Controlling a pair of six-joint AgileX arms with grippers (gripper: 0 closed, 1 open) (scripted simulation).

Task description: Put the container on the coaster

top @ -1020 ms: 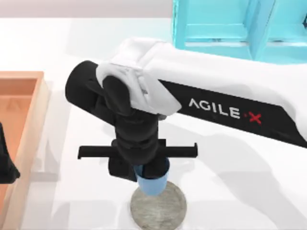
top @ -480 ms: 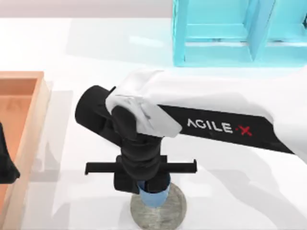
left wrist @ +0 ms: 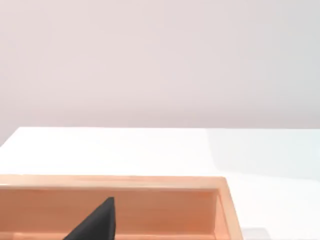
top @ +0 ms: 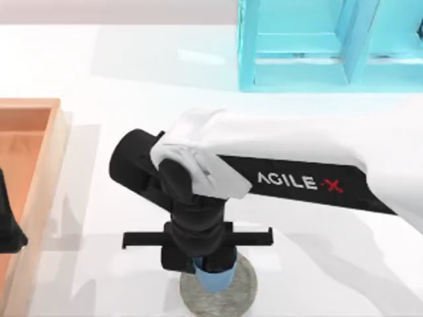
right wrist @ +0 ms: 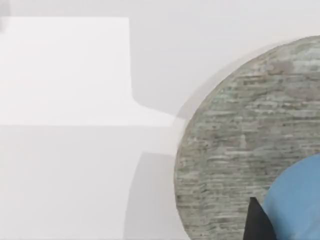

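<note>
Sitting over the wooden tray [top: 30,198] at the table's left edge, the left gripper [top: 10,231] is parked; whether its fingers are open or closed cannot be told. Farther right, the right gripper [top: 210,267] has its fingers clamped on the container [top: 213,280], which pokes out below them over the coaster [top: 241,297], whose mottled surface spreads beneath the fingertips.

The only lettering is "AGILE·X" on the right arm [top: 297,181], white letters on a black band along its side, with the X in red. No other text, number or sign can be read.
</note>
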